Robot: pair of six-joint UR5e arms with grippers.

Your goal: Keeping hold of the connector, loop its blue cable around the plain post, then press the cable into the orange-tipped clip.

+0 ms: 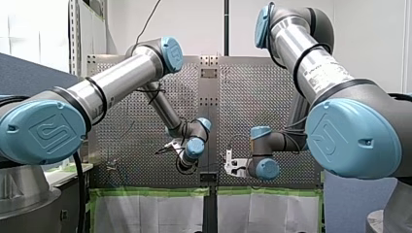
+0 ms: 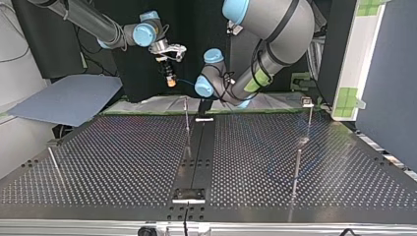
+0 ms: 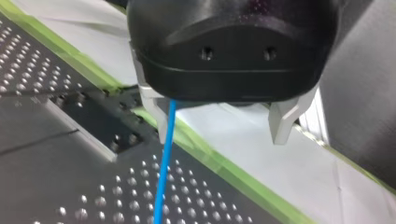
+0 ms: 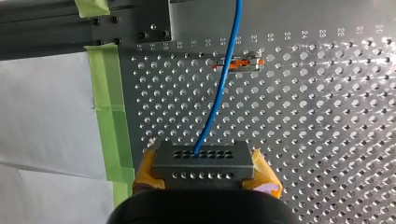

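Connector [image 4: 204,163] clamped between right jaws, blue cable [image 4: 224,74] passing between wide left jaws

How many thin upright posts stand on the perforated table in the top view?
4: one post at the middle near the far edge, one at far right with a block-like head, one nearer at right, one near the left edge. Others may be hidden.

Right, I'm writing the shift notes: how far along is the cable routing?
Done: my right gripper grips the connector. In hand: the blue cable runs from it and passes beside one finger of my left gripper, which is open. Left: no loop shows around any post, and the cable only crosses over the orange-tipped clip, apparently not pressed in.
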